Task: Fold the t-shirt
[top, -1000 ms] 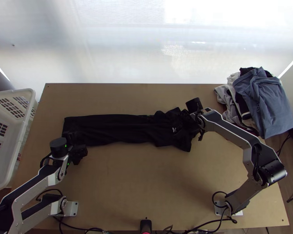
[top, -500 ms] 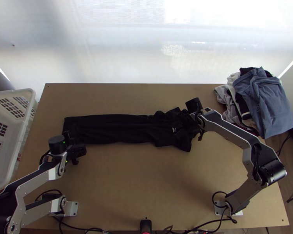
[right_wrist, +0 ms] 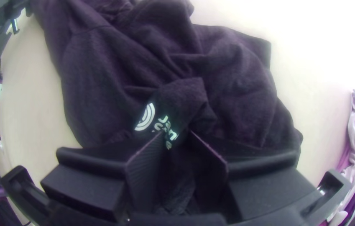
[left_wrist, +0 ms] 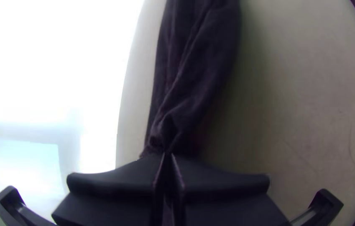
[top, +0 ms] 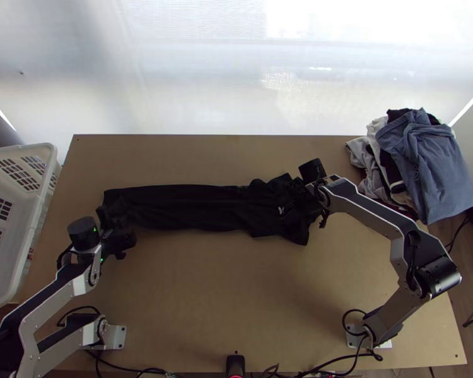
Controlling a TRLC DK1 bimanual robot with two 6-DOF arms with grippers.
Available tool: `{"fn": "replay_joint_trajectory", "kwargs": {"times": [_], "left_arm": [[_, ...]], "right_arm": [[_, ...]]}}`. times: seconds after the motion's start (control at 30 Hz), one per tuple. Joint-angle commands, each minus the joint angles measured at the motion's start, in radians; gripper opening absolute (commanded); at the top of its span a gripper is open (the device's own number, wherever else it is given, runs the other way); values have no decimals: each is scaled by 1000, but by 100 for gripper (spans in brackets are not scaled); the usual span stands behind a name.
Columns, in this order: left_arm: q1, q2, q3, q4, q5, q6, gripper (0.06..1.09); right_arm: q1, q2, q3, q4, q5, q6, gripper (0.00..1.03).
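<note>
Top view: see black cloth t-shirt laid as a long narrow strip across light wooden desk, fairly smooth toward left end, bunched at right end. Left gripper at left end, right gripper over bunched end. Also see pile of blue, grey and dark clothes at far right corner, white plastic basket beside left edge.

Left wrist view: see left gripper with jaws pressed together, pinching gathered cloth at strip's end.

Right wrist view: see right gripper with jaws spread, rumpled t-shirt between, white print near tips.
</note>
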Motion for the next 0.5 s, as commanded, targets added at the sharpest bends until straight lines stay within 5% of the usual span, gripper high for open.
{"fn": "replay_joint_trajectory", "kwargs": {"times": [0.0, 0.47], "left_arm": [[-11, -108, 48, -22, 40, 4, 10], [-390, -156, 99, -61, 23, 33, 10]], "right_arm": [[11, 5, -2, 0, -1, 0, 30], [66, 32, -6, 2, -1, -4, 24]]}}
